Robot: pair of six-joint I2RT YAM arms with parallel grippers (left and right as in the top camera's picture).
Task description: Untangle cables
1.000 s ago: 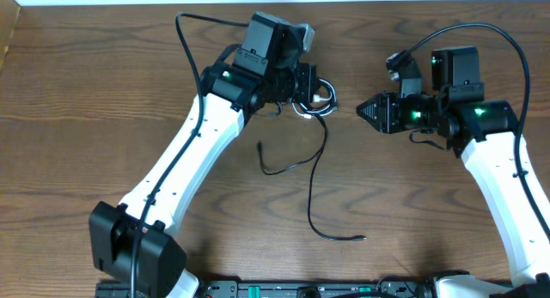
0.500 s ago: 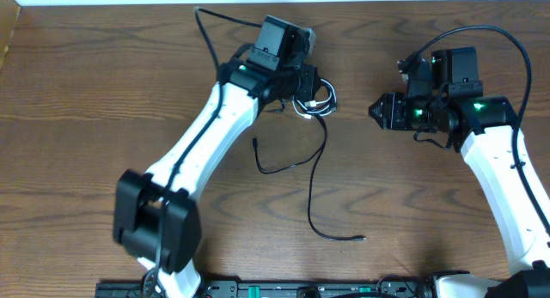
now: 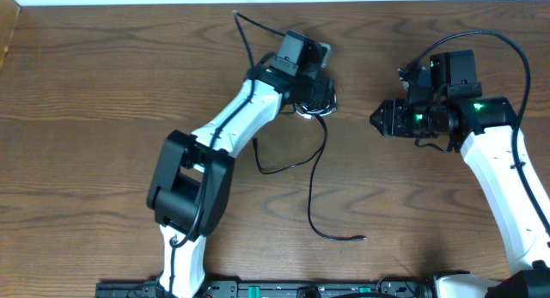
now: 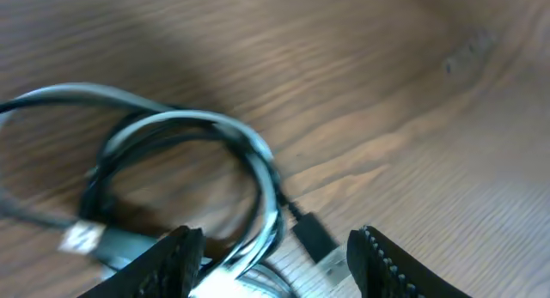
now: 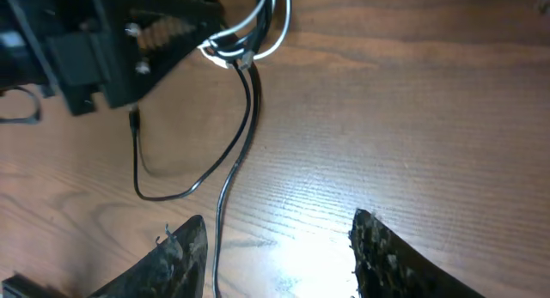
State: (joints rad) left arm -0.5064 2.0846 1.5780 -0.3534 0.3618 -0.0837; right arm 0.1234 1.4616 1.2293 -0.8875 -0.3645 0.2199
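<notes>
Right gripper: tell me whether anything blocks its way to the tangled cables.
Nothing visible does. Only bare table lies between the right gripper and the tangled cables. The left gripper is above the tangle.

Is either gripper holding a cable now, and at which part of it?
Nothing is gripped. The left gripper stands open over the coiled white cable; the right gripper is open and empty.

Brown wood-grain table (image 3: 86, 118), one white cable (image 4: 206, 118), one black cable (image 3: 311, 195)
</notes>
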